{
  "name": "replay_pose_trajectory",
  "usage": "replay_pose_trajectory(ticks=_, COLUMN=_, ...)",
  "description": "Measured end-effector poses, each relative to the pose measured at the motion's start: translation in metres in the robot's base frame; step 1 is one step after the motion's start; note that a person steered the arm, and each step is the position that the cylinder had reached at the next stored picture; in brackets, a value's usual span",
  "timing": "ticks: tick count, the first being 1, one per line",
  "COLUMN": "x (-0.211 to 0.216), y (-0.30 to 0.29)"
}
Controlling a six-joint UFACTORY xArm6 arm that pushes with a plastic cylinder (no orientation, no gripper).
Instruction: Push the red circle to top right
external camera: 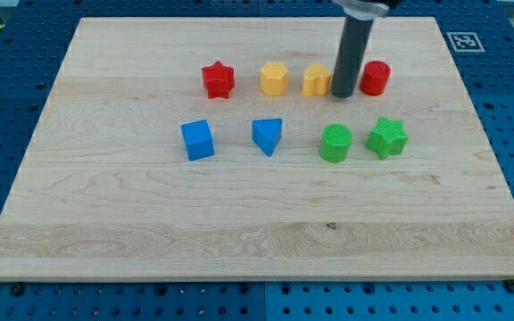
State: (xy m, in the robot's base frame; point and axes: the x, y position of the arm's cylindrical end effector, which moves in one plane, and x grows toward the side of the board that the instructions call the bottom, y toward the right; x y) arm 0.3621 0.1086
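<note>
The red circle (376,78) is a short red cylinder in the upper right part of the wooden board (132,214). My tip (343,94) is at the end of the dark rod, right at the red circle's left side, between it and a yellow block (317,79). The rod partly hides the yellow block's right edge. Whether the tip touches the red circle I cannot tell.
A red star (218,79) and a yellow hexagon block (274,78) lie left in the same row. Below are a blue cube (197,140), a blue triangle (267,135), a green cylinder (335,143) and a green star (387,137). A marker tag (464,40) sits at the board's top right corner.
</note>
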Motion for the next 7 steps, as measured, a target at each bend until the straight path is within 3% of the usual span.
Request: replay_pose_trajectory(ticks=7, x=0.002, y=0.026)
